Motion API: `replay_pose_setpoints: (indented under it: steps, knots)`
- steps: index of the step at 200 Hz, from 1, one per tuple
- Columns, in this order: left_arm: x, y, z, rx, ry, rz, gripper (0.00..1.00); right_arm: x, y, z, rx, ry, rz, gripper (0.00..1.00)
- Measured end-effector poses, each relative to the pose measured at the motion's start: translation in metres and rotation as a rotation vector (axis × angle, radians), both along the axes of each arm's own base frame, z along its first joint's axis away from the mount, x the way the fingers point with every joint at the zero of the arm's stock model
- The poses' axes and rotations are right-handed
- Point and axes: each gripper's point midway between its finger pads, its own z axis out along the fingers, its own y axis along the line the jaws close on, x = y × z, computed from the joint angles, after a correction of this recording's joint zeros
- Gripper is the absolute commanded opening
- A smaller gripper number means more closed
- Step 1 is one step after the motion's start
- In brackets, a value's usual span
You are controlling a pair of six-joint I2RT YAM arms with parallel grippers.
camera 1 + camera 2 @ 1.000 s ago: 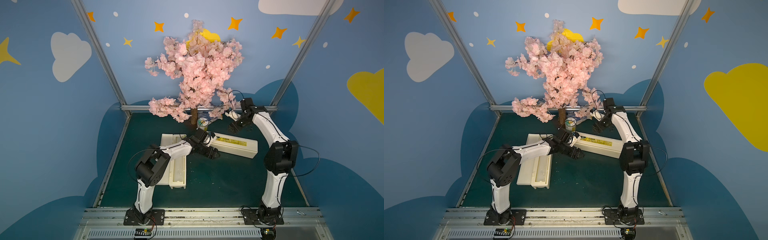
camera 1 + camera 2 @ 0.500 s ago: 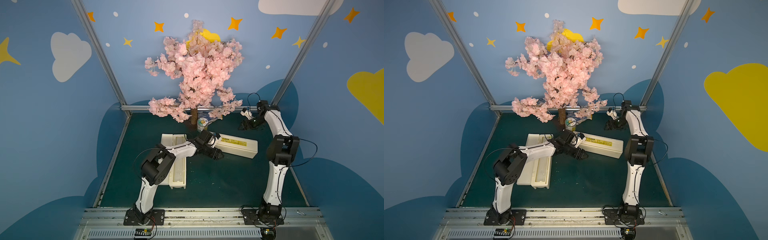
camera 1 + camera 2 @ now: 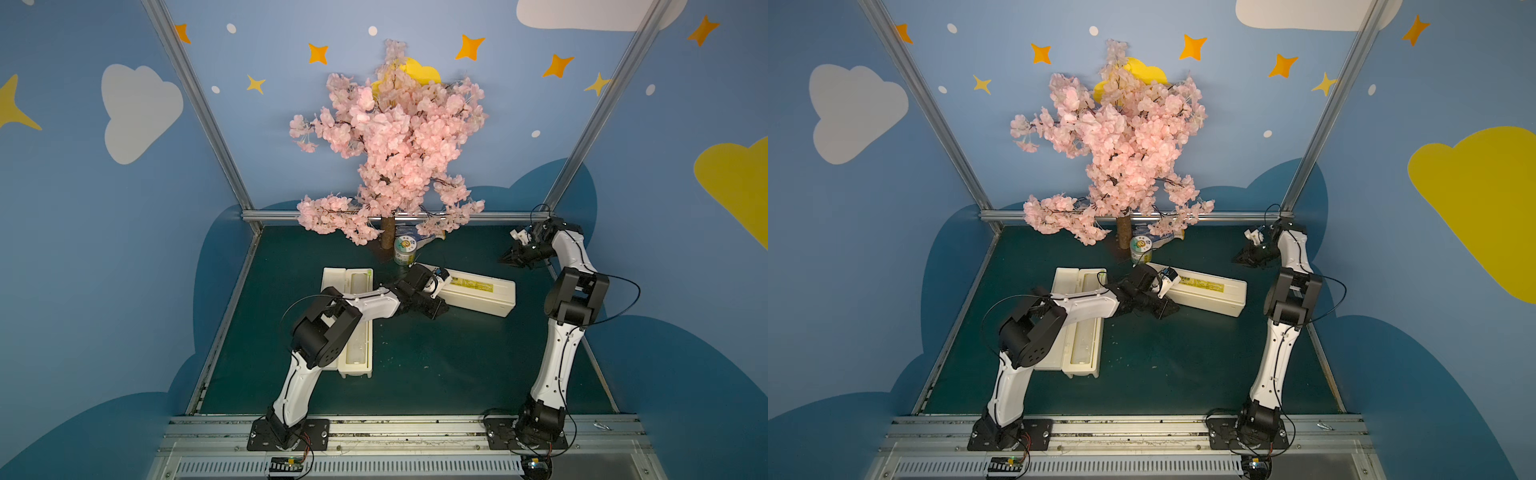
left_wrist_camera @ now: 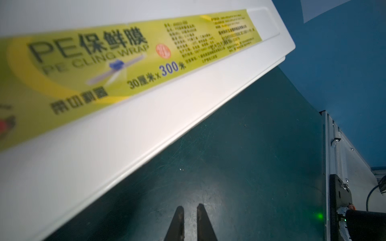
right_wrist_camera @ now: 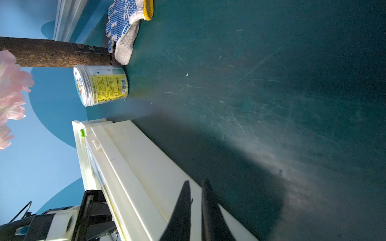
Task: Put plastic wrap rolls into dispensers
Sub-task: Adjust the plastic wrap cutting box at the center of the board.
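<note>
Both top views show open dispenser (image 3: pixel 355 369) front-to-back, closed dispenser (image 3: pixel 478 291) crosswise.

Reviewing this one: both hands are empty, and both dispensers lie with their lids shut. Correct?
Not quite. Only the labelled dispenser is shut; the other dispenser lies with its lid open, as both top views show. The left hand and right hand are indeed empty.

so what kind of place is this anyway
Probably a staged robot test booth, not a real room: two robot arms bolted to a metal rail at the edge of a green mat, blue walls painted with clouds and stars, and an artificial blossom tree as decoration.
</note>
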Motion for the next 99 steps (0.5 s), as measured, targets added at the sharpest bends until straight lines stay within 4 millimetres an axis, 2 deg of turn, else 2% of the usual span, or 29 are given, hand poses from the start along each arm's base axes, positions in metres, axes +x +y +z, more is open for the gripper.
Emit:
replay_pose_setpoints:
  steps: [38, 67, 99]
  knots:
    - [0.001, 0.0, -0.017, 0.013, 0.029, 0.012, 0.14, -0.013, -0.007, -0.019, 0.057, 0.061, -0.024, 0.12]
    - [0.001, 0.0, -0.018, 0.012, 0.035, 0.021, 0.14, -0.025, -0.008, -0.035, 0.084, 0.115, -0.035, 0.11]
    - [0.003, 0.006, -0.024, 0.012, 0.073, 0.054, 0.14, -0.039, -0.002, -0.057, 0.119, 0.172, -0.04, 0.1]
